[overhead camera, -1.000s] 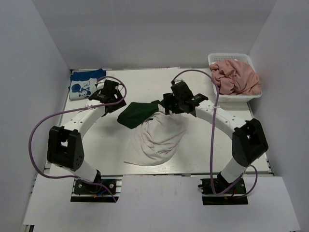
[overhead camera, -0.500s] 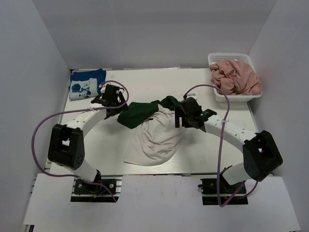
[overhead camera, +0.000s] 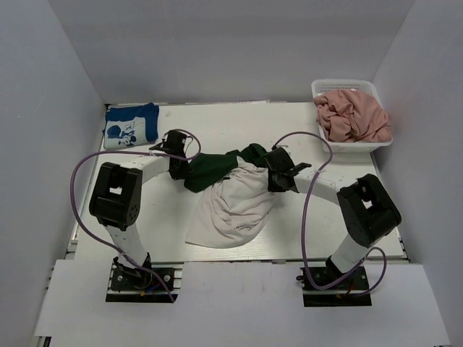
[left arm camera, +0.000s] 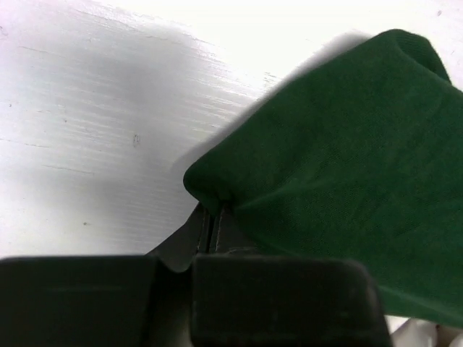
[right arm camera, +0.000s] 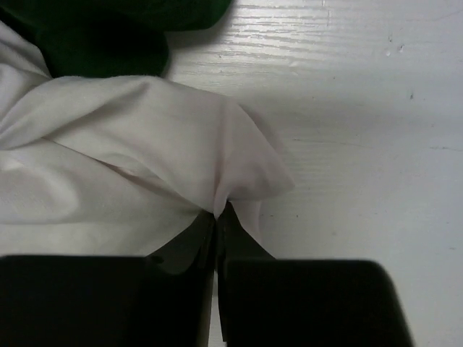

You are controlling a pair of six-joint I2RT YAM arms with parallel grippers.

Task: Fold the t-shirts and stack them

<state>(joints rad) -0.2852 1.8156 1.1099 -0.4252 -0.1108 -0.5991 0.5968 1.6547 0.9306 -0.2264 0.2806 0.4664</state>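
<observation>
White t-shirt (overhead camera: 210, 168) with green sleeves sits bunched mid-table, left gripper (left arm camera: 211, 217) pinching green, right gripper (right arm camera: 217, 210) pinching white. Just the blue shirt (overhead camera: 130, 124) at 10 o'clock looks folded; pink shirts (overhead camera: 354, 116) wait in basket (overhead camera: 343, 85) at 2.

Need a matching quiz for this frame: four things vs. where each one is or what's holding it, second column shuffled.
Things:
1. green sleeve of the white t-shirt
2. white body of the same t-shirt
3. blue printed t-shirt
4. pink clothes

Places or states:
A. heaped in the white basket, far right corner
B. edge pinched by the left gripper
C. folded, lying at the far left corner of the table
D. fold pinched by the right gripper

Pairs: 1-B, 2-D, 3-C, 4-A
</observation>
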